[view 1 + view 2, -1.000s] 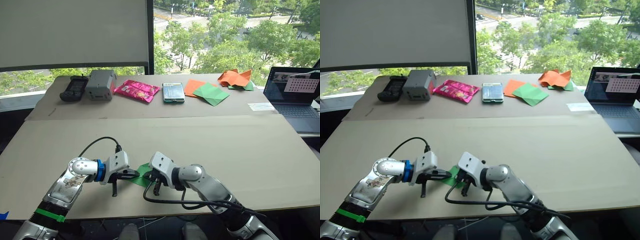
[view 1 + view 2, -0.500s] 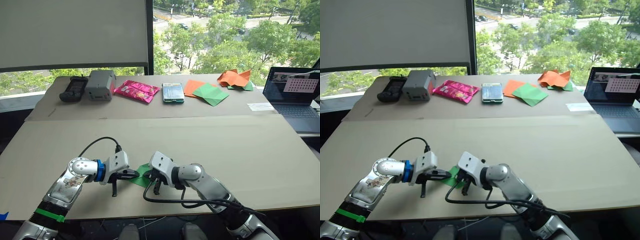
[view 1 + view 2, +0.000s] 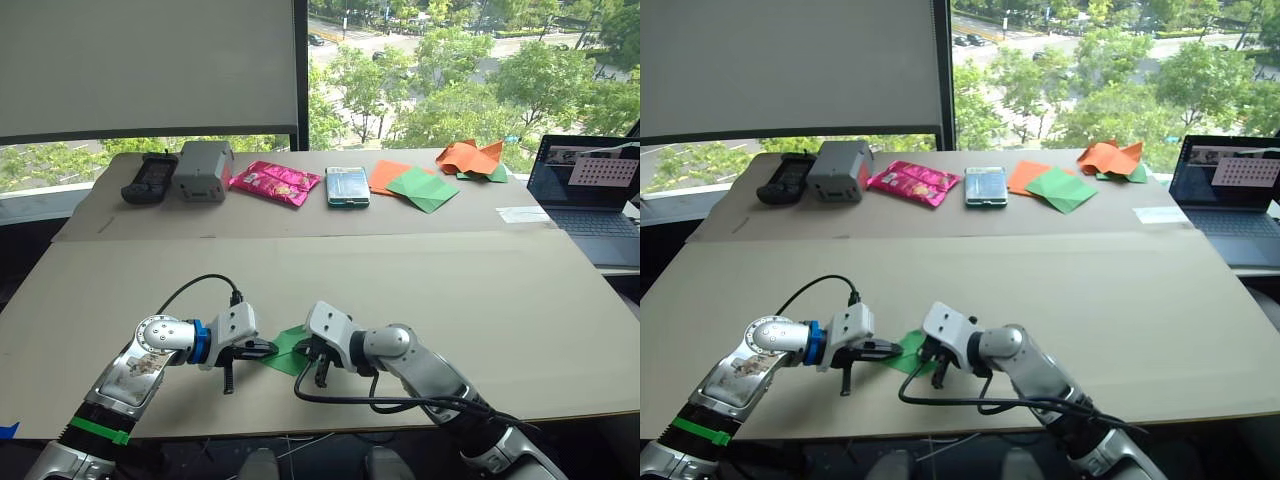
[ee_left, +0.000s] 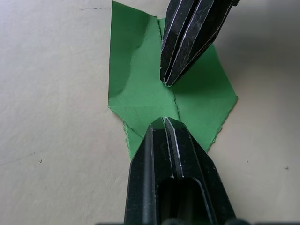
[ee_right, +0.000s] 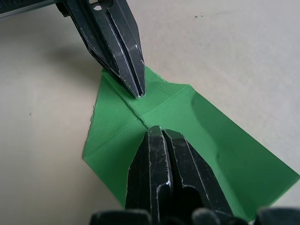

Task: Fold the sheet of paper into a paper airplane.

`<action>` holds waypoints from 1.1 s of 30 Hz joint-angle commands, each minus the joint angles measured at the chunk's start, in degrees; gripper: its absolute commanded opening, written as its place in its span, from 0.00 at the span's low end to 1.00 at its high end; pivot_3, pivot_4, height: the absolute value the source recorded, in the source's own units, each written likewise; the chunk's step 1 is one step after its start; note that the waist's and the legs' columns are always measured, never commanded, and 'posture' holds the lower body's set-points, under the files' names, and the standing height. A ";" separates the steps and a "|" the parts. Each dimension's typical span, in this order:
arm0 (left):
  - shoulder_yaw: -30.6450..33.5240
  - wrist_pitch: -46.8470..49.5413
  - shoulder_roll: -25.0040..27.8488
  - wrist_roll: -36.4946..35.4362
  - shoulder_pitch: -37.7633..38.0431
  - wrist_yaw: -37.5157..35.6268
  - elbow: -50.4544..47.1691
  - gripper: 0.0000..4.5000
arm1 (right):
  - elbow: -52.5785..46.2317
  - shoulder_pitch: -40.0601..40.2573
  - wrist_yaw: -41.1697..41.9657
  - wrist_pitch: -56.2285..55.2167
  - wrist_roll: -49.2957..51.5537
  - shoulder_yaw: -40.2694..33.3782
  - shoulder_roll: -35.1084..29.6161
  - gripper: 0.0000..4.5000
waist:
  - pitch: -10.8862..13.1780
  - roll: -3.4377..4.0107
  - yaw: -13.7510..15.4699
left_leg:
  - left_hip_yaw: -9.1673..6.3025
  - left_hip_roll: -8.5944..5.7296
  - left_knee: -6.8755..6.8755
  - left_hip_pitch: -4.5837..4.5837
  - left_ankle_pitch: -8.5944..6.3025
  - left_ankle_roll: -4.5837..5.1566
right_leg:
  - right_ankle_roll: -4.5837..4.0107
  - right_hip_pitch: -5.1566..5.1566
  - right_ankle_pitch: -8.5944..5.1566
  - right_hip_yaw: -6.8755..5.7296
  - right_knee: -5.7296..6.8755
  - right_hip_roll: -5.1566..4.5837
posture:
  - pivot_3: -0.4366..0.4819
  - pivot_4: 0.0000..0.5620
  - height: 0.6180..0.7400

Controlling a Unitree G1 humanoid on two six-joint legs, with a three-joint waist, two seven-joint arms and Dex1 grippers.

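1. The sheet of paper (image 4: 140, 89) lies flat on the near part of the cardboard-covered worktop (image 3: 420, 290), between the two pincers, partly folded, with crease lines crossing it and one flap lifting slightly.
2. The left pincer (image 4: 165, 123) has its fingers pressed together with nothing between them; its tip rests on the paper at one end of the centre crease.
3. The right pincer (image 5: 157, 131) is likewise closed and empty, its tip bearing down on the same crease from the opposite side, so the two tips stand near each other, facing.
4. Handling, as a judgement: the paper looks very light and thin, limp rather than stiff, and likely to slide on the smooth cardboard unless one tip pins it. One edge looks ragged, so it may tear if dragged hard.
5. Where to take hold: probably a free corner or the raised flap edge, nipped shallowly while the other tip holds the crease down; the flat middle offers nothing to pinch.
6. The fold seems at an early stage, with no dart shape yet.
7. At the far side of the worktop lie a pink snack packet (image 3: 274, 181), a small plastic box, and a laptop (image 3: 590, 190), well apart from the work.
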 commanded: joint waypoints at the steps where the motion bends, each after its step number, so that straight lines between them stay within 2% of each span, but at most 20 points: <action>1: -0.70 0.12 0.81 0.78 0.63 -0.51 0.52 0.00 | 2.17 1.35 -0.47 2.77 -0.71 -0.86 -1.53 0.00 | 0.00 0.00 0.00 | 0.00 0.00 0.00 0.00 0.00 0.00 | 0.00 0.00 0.00 0.00 0.00 0.00 | 0.48 0.27 0.82; 25: -0.77 -0.17 0.76 0.85 0.13 -0.67 1.12 0.00 | 1.00 4.69 -0.38 3.53 0.08 -6.38 -6.99 0.00 | -0.02 -0.02 0.08 | 0.00 -0.01 0.01 0.01 0.00 0.00 | 0.00 0.04 0.00 0.00 -0.07 -0.02 | 0.48 0.27 0.82; 28: -0.77 -0.23 0.74 0.86 0.05 -0.71 1.18 0.00 | -1.14 4.65 -0.40 3.51 0.92 -7.65 -7.40 0.00 | -0.01 -0.03 0.11 | 0.00 0.00 0.01 0.00 0.00 0.00 | 0.00 0.03 0.00 0.00 -0.08 -0.02 | 0.48 0.27 0.82; 33: -0.75 -0.25 0.69 0.90 -0.05 -0.73 1.22 0.00 | -10.97 4.08 1.66 1.14 7.99 -12.75 -4.53 0.00 | 0.14 -0.02 0.02 | 0.00 0.00 0.01 -0.06 0.00 -0.01 | 0.00 -0.02 0.00 0.00 -0.11 -0.01 | 0.48 0.27 0.82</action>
